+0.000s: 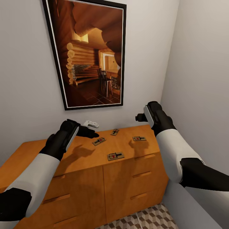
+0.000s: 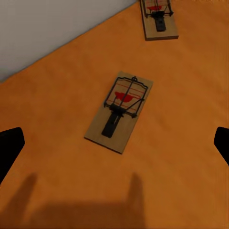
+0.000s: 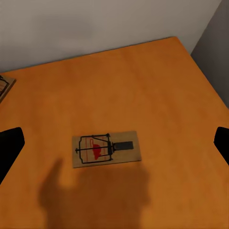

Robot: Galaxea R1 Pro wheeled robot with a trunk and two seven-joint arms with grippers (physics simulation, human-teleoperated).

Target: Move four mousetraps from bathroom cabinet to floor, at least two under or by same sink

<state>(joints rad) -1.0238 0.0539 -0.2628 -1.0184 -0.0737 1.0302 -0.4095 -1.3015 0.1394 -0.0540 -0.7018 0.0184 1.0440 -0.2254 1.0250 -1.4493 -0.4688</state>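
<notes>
Four mousetraps lie flat on top of the orange-brown cabinet point(image 1: 79, 181): one at the left point(image 1: 99, 141), one at the back point(image 1: 115, 132), one at the right point(image 1: 139, 138) and one near the front edge point(image 1: 115, 156). My left gripper point(image 1: 90, 133) hovers open above the left mousetrap point(image 2: 119, 112), with the back one point(image 2: 160, 19) beyond it. Over the right mousetrap point(image 3: 107, 149) my right gripper point(image 1: 140, 117) also hangs open and apart from it. Both pairs of black fingertips point(image 2: 9, 148) point(image 3: 9, 148) are spread wide and hold nothing. A patch of bathroom floor point(image 1: 149, 219) shows below the cabinet. The sink is out of view.
A large framed picture point(image 1: 89, 54) hangs on the wall behind the cabinet. A grey side wall point(image 1: 203, 79) stands close on the right, at the cabinet's end. A small white object point(image 1: 91, 124) sits by the back wall behind my left gripper.
</notes>
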